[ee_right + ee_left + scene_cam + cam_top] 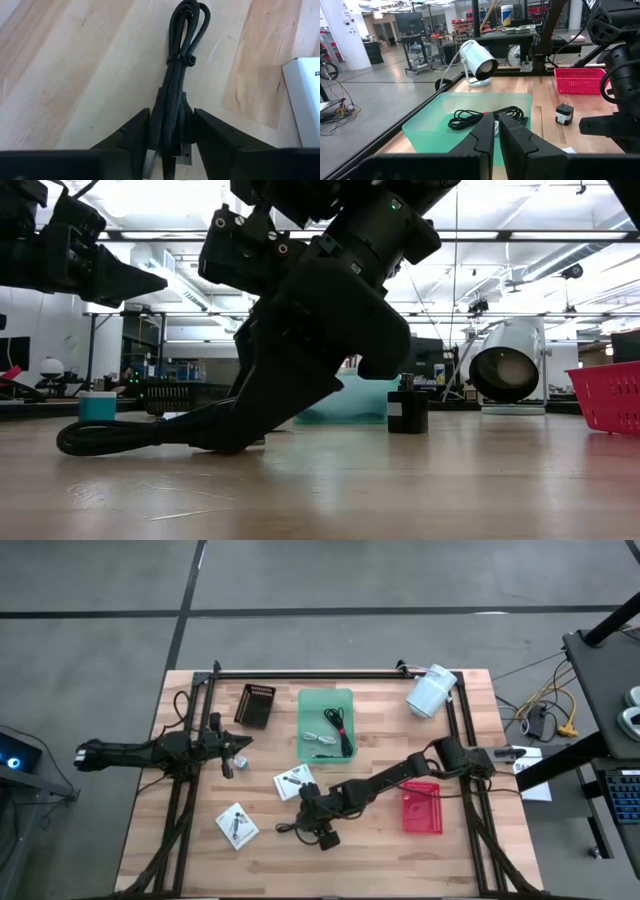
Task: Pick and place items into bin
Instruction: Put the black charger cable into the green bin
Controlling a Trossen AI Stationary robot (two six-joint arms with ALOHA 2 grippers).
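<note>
- High view: the right gripper is low over the wooden table, between the two white packets, one just behind it and the other to its left. A black cable bundle sticks out from it toward the near-left. Bare wood lies open between it and the table's front edge.
- High view: the green bin stands at the middle rear and already holds a black cable and a pale grey cable. A dark basket stands left of the bin, a red basket sits near the right rail, and a white cylinder lies at the rear-right corner.
- High view: the left gripper waits above the table's left side, clear of both packets.
- Low view: the right gripper is tipped down to the tabletop, with the cable bundle lying flat on the wood to its left. A small dark cube stands upright in front of the bin.
- Left wrist view: the left gripper has its fingers nearly together with nothing between them, pointed at the bin.
- Right wrist view: the right gripper has the cable bundle between its fingers, which press its sides; the looped end lies beyond on bare wood, a packet's edge off to one side.
</note>
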